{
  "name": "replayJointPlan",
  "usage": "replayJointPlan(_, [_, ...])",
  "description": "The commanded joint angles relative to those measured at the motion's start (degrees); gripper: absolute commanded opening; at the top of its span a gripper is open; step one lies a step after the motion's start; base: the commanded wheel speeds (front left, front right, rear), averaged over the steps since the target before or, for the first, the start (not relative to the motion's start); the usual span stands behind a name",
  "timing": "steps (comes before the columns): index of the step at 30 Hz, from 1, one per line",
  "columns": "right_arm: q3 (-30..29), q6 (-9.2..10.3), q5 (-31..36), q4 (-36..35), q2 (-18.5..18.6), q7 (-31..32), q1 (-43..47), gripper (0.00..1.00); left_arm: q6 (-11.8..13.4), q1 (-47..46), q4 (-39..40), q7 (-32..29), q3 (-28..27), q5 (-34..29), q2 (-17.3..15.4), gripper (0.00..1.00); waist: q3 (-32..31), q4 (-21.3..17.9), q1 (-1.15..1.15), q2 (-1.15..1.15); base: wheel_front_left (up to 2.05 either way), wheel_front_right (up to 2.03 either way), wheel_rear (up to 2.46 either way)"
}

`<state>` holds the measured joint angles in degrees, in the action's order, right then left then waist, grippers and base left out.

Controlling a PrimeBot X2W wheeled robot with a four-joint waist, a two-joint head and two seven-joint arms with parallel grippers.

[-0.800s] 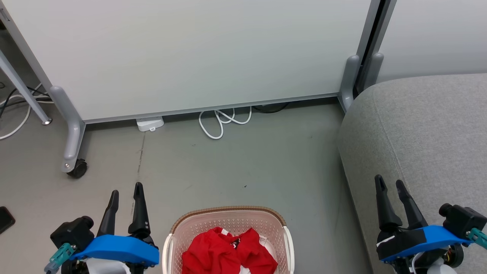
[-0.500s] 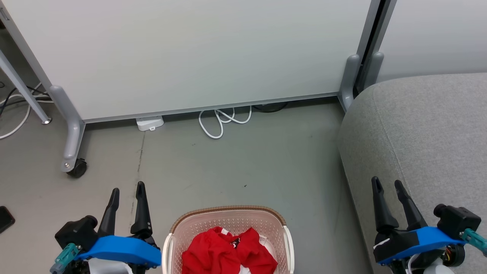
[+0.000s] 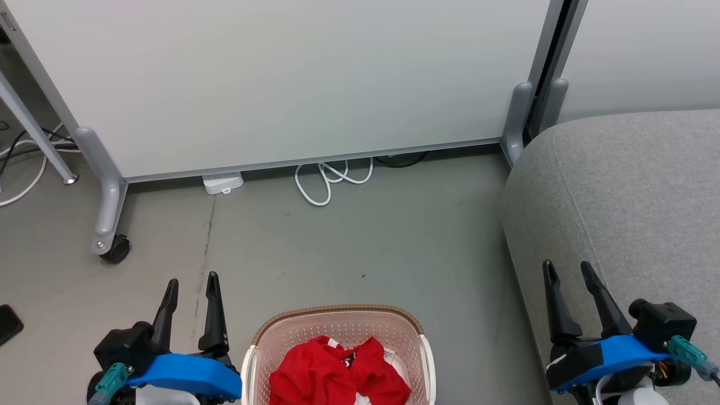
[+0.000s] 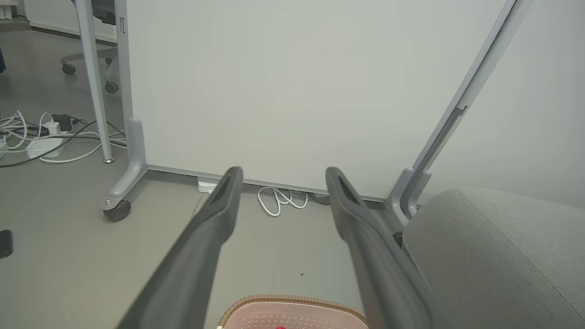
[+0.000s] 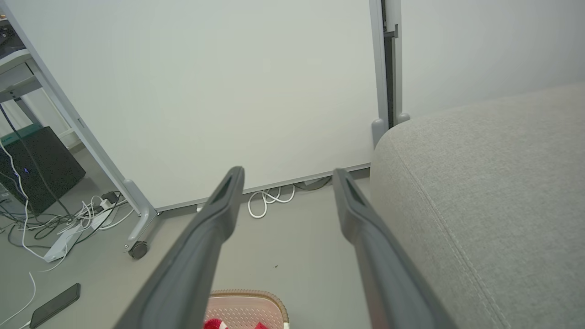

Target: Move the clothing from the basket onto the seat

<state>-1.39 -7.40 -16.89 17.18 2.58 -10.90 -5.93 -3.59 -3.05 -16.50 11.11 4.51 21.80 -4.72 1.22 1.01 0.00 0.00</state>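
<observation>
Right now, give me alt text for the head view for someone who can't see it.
Red clothing lies bunched in a cream basket on the grey floor, between the open left gripper and open right gripper. A grey sofa stands at right, a white partition behind.

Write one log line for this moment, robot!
red clothing: inside cream perforated plastic basket | left gripper: open, beside basket | right gripper: open, beside grey fabric sofa

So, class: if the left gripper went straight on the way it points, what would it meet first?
Probably the white partition panel, near its bottom edge above the coiled cable; the way there looks free, with the basket below the line. Depth is unclear.
</observation>
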Motion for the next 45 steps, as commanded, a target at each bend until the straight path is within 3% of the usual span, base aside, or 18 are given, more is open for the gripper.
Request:
replayJointPlan(1, [0.13,-0.11,1.48,-0.17,0.39,-0.61,-0.89,1.00,-0.39,-0.99,0.09,0.53,-0.15,-1.64,-0.03,1.00,-0.02,0.02,0.00,0.00,0.00,0.00,0.00])
replayJointPlan(30, [1.44,-0.15,14.03,0.33,0.46,-3.98,-1.31,1.00,-1.84,-1.31,-1.45,3.81,-0.68,-12.95,1.01,1.00,0.62,0.31,0.00,0.00,0.00,0.00,0.00])
replayJointPlan(45, [1.60,-0.15,15.15,0.35,0.46,-4.35,-1.32,1.00,-2.21,-1.44,-2.01,4.18,-1.16,-14.60,1.35,1.00,0.50,0.29,0.00,0.00,0.00,0.00,0.00])
